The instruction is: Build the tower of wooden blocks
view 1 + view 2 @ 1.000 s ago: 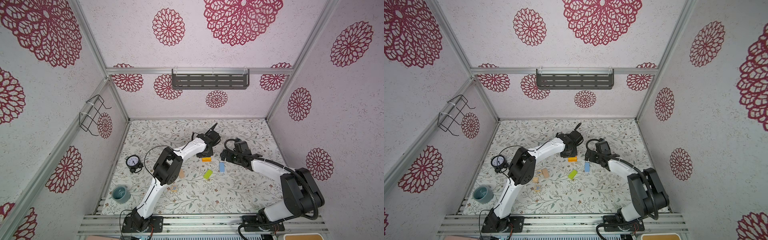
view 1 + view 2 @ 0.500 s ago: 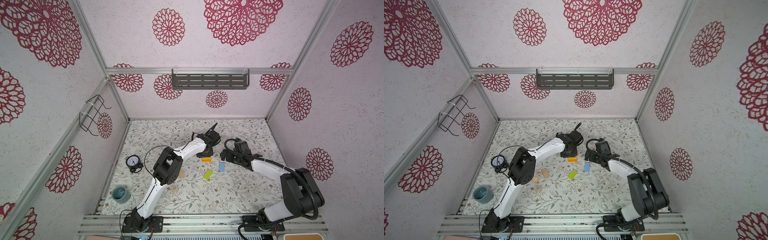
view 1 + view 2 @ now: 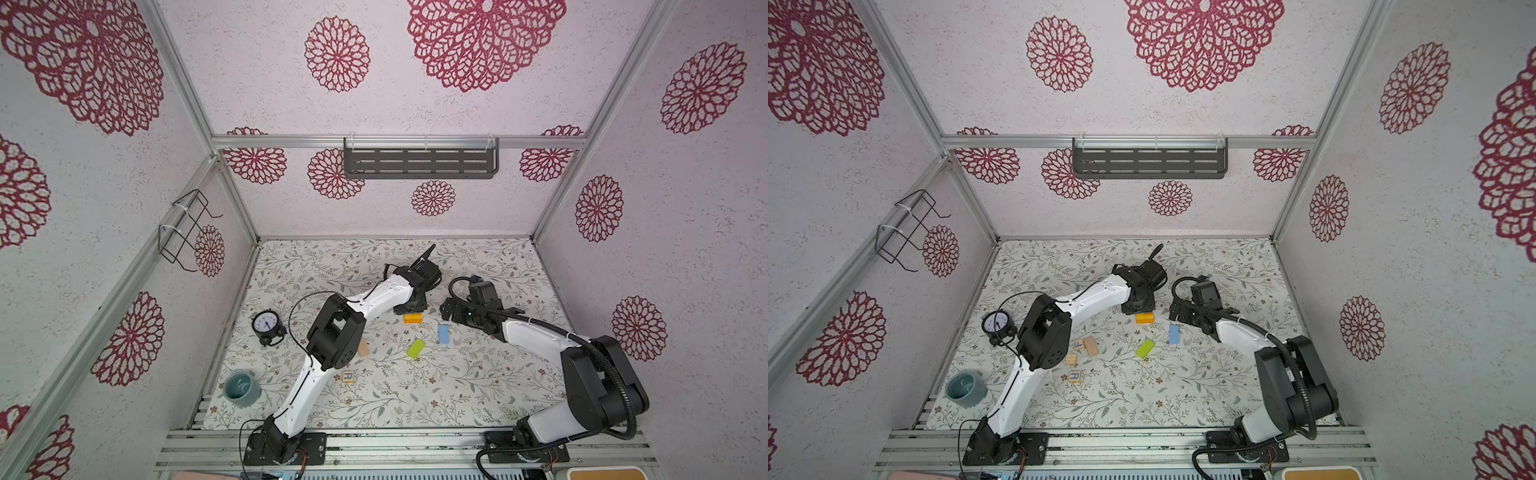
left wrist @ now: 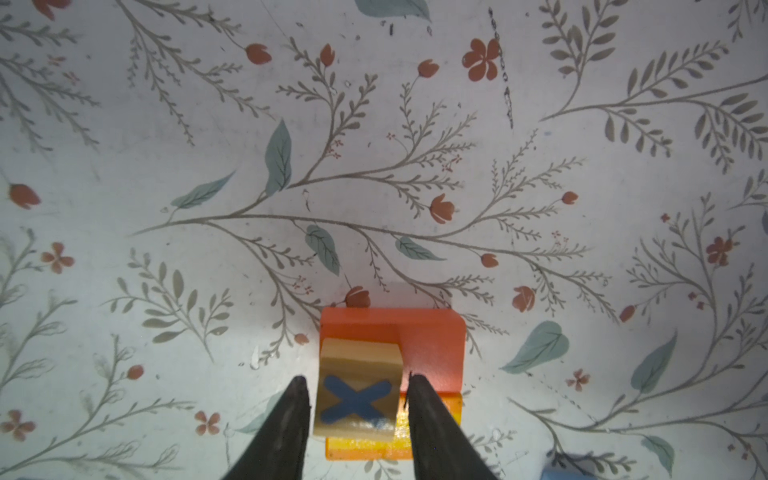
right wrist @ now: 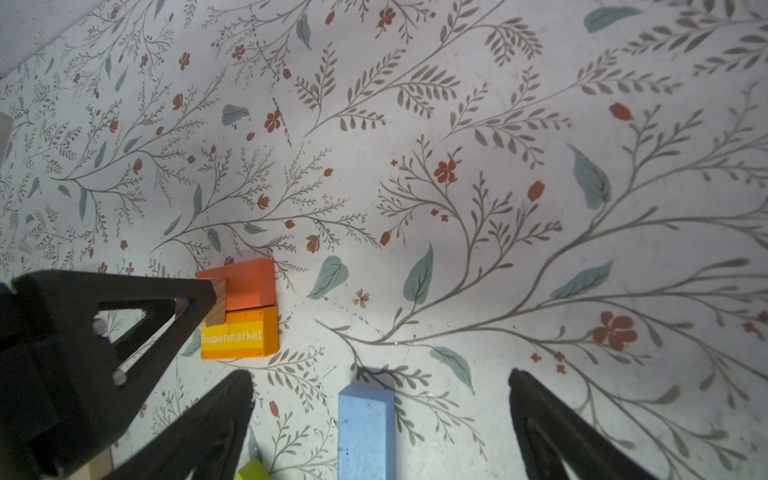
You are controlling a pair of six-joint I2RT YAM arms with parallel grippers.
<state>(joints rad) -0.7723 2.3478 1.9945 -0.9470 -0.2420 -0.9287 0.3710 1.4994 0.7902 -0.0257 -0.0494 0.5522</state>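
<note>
Right now my left gripper (image 4: 355,380) stands over the start of the tower, far of centre on the mat (image 4: 166,166). Its jaws are partly open on either side of the lettered cube (image 4: 357,390), with a sliver of gap on each side, so I judge that I hold nothing. The cube rests on the orange block (image 4: 428,336), towards one edge and over the seam with the yellow-orange block (image 5: 239,336) that touches it on the near side.

My right gripper (image 5: 381,374) is spread wide and empty. The light blue block (image 5: 365,432) lies flat between its fingers, right of the tower. The lime green block (image 3: 416,348) lies nearer still.

Trouble could come as I lift away. If a finger rubs a side of the cube, it could drag the cube off its edge perch. My two grippers are also close together, and a careless reach for the blue block could knock the base.

The cube's top face shows a blue X, and the yellow-orange block reads "Supermarket" in white.
</note>
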